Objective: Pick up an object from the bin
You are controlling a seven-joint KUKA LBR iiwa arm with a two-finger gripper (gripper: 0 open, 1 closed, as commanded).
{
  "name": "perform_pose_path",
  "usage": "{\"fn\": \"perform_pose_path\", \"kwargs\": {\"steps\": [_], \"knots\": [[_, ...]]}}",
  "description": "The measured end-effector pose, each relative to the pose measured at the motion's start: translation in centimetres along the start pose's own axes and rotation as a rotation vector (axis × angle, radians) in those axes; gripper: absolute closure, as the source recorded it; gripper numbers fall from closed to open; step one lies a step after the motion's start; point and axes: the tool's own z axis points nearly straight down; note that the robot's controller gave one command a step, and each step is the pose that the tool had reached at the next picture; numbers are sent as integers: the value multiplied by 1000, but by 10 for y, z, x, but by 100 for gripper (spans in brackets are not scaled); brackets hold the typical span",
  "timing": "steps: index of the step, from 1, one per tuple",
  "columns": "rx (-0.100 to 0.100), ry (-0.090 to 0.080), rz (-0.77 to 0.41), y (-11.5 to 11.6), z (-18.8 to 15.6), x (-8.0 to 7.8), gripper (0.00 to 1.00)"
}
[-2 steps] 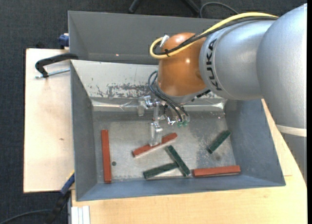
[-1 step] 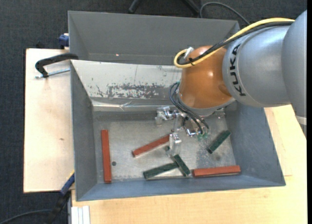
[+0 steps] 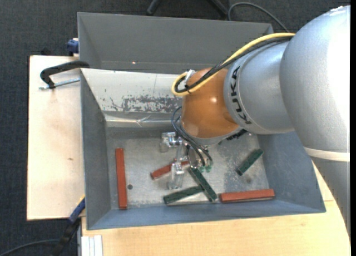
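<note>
My gripper (image 3: 178,168) hangs low over the middle of the bin floor, under the orange wrist cover. A small red block (image 3: 161,172) lies right at its left side, touching or nearly touching it; whether it is gripped I cannot tell. Just right of the gripper a dark green bar (image 3: 202,185) lies slanted. A second dark green bar (image 3: 182,195) lies below it near the front wall.
A long red bar (image 3: 120,178) lies along the left wall. Another red bar (image 3: 247,196) rests by the front right wall. A third dark green bar (image 3: 249,162) lies at the right. The arm covers the bin's back right.
</note>
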Motion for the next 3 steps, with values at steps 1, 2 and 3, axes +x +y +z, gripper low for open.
{"fn": "perform_pose_path", "kwargs": {"steps": [1,2,3], "knots": [[4,-4,78,-52,-2,-3,0],[2,-4,74,-49,-2,-3,100],[2,-9,74,-48,-9,-5,100]]}}
